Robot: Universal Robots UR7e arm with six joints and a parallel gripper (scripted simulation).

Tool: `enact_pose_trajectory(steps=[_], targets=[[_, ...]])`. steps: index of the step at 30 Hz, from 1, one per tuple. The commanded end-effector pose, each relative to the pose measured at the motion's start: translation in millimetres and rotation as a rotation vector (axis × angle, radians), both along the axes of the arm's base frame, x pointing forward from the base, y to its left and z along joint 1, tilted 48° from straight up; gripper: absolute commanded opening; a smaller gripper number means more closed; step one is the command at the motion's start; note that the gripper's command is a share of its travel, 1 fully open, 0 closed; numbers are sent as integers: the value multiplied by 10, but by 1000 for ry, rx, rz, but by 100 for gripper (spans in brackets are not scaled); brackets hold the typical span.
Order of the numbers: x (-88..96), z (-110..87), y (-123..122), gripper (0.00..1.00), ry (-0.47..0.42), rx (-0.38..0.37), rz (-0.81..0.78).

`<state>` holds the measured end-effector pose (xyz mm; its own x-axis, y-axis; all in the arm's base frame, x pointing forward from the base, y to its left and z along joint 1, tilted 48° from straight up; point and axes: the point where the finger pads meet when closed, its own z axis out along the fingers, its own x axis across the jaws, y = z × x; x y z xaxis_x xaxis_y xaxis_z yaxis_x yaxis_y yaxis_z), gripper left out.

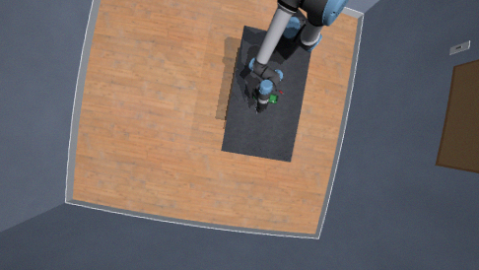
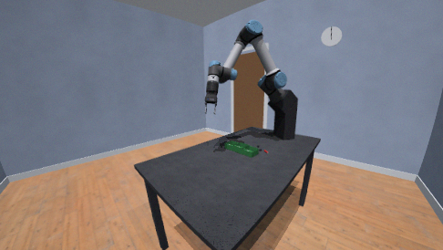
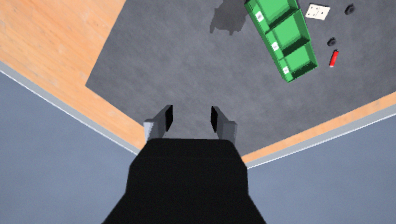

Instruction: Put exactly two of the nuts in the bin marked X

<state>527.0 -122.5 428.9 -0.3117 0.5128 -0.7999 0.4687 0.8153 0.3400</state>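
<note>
My gripper [image 3: 192, 113] [image 2: 210, 109] is open and empty. It hangs high above the dark table [image 3: 165, 55] [image 2: 205, 187] [image 1: 261, 140]. A row of three joined green bins [image 3: 285, 35] [image 2: 242, 149] [image 1: 273, 99] stands on the table, at the top right of the wrist view. Each bin has a small white label, too small to read. Two small black nuts [image 3: 350, 8] [image 3: 331, 41] lie on the table just beyond the bins. The bins look empty as far as I can see.
A small red cylinder [image 3: 334, 58] [image 2: 266, 151] lies by the end bin. A white square plate [image 3: 318, 12] lies between the bins and the far nut. The robot's base [image 2: 286, 116] stands at the table's back edge.
</note>
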Motion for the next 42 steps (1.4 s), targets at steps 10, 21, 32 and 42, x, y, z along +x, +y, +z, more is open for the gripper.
enact_pose_trajectory(steps=[10,21,32,42], targets=[[-1,8,3,100,-2,-1,0],[184,-244,-171,31,2,1,-1],[494,-558,-427,31,-3,-2,1],[344,-915,-289,31,25,70,-58]])
